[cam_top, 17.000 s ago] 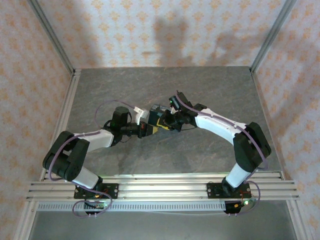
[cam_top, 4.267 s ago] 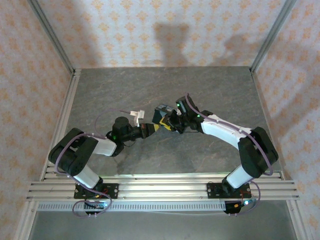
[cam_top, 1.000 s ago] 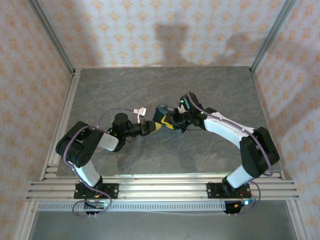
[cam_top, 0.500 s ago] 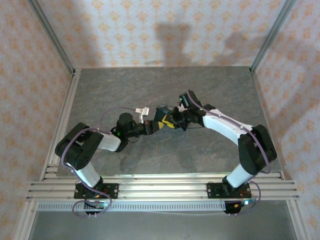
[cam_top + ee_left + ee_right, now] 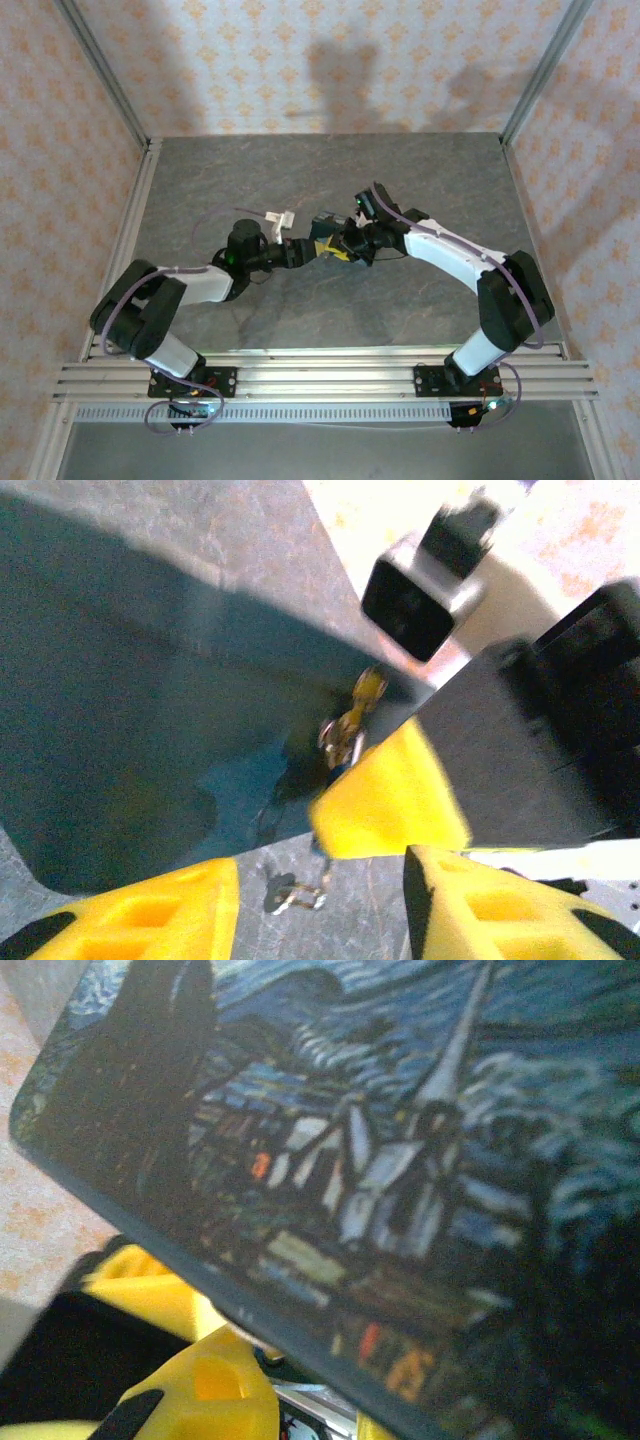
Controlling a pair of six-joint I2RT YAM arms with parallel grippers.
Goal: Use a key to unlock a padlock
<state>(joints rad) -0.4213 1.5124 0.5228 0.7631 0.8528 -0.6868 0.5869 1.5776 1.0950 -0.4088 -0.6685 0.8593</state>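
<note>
We are reading the left gripper (image 5: 320, 880) as spread and empty, facing the edge of the painted box (image 5: 150, 730). The right gripper (image 5: 346, 244) is clamping that box. The padlock (image 5: 342, 742) is hanging at the box edge, blurred. A small metal piece (image 5: 297, 895), possibly the key, is showing just below the box against the surface (image 5: 150, 520). We are judging the unlocking unconfirmed, because the loop's state is unreadable.
</note>
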